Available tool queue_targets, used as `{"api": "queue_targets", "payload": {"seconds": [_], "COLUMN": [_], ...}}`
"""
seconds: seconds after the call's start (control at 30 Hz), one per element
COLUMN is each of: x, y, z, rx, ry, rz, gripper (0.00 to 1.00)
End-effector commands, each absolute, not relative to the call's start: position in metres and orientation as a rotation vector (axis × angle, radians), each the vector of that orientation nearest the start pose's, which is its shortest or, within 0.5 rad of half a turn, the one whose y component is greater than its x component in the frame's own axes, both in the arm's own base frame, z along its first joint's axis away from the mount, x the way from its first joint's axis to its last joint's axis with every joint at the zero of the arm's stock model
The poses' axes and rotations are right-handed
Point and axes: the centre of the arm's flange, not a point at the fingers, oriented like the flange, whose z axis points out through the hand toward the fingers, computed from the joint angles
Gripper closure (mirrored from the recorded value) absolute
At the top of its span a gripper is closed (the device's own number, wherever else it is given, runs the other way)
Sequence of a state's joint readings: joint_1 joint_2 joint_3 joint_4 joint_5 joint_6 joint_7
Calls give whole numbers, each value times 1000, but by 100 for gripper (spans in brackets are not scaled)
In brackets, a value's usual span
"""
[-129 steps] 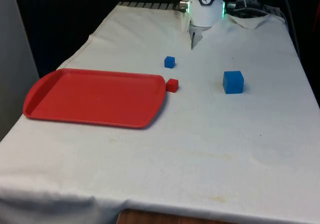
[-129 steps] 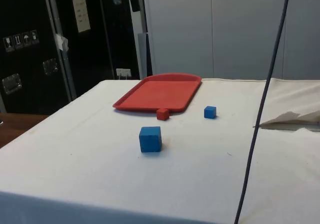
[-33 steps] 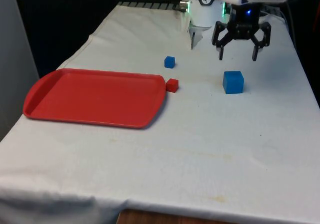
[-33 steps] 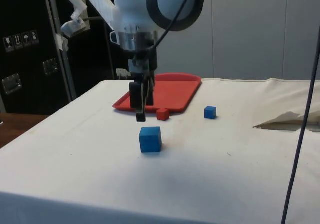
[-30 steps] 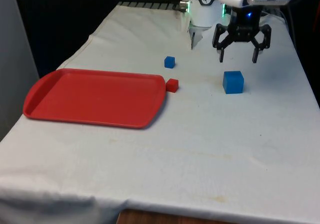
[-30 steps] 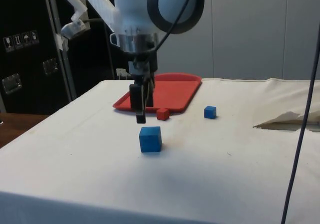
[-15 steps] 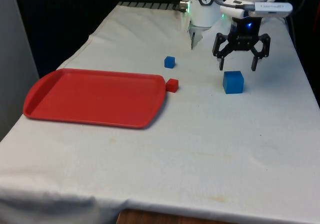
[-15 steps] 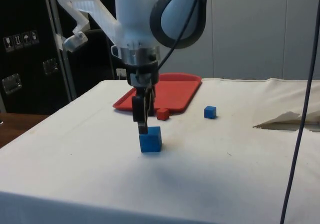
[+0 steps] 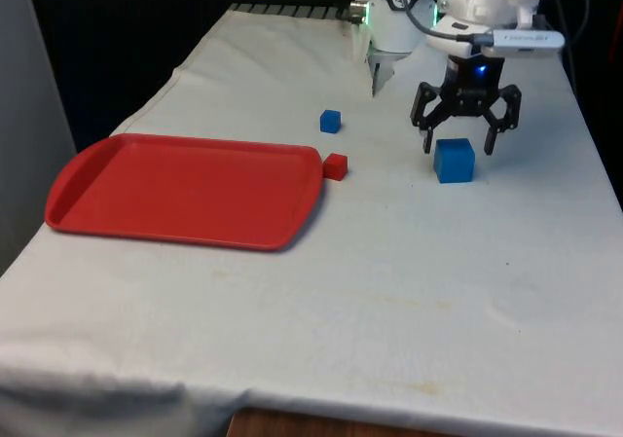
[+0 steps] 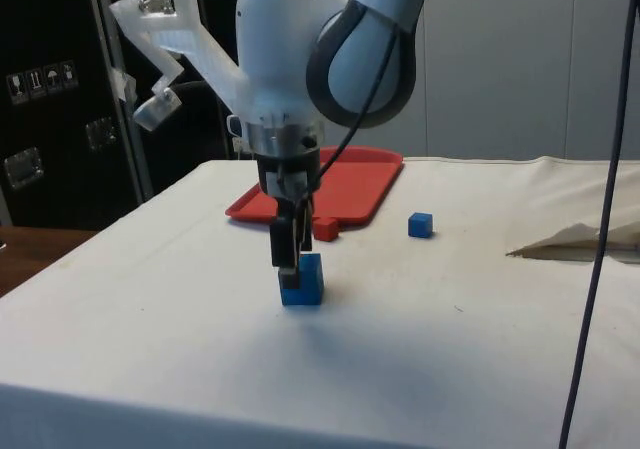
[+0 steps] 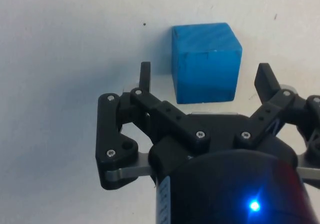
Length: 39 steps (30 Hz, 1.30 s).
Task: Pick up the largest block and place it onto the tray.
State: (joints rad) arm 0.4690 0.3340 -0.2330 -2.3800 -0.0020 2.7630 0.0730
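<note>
- I have the hand (image 9: 465, 135) low over the large blue block (image 9: 454, 160), spread wide and holding nothing.
- The large blue block sits on the white-clothed table (image 9: 409, 291), well apart from the red tray (image 9: 185, 189), toward the front view's right.
- In the wrist view the fingers (image 11: 145, 77) stand one on each side of the block, clear of its faces; the block looks a little off-centre between them, nearer one finger.
- From the side view the fingertips seem level with the block's upper half, though I can't quite tell how deep they reach.
- My main worry: closing from this height could catch only the top edge, and the block might squirt out or tip as I lift.
- The off-centre fit means one finger would touch first and shove the block sideways across the cloth.
- A small red block (image 9: 335, 166) sits just beside the tray's near corner, and a small blue block (image 9: 330, 121) lies beyond it; a low carry toward the tray could knock either.
</note>
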Motion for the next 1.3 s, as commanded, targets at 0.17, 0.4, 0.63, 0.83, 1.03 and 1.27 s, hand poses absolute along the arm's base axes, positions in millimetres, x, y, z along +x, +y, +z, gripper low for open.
{"api": "queue_targets", "payload": {"seconds": [0.17, 0.4, 0.63, 0.83, 1.03, 1.27], "x": [496, 496, 497, 497, 499, 500], "y": [111, 108, 106, 107, 106, 105], "z": [178, 173, 174, 181, 199, 223], "rx": [-3186, -3189, -3204, -3191, -3188, -3179], "ry": [-291, -296, -295, -294, -280, -266], "rz": [-113, -106, -100, -111, -124, -134], "gripper": [3, 78, 100, 100, 100, 100]}}
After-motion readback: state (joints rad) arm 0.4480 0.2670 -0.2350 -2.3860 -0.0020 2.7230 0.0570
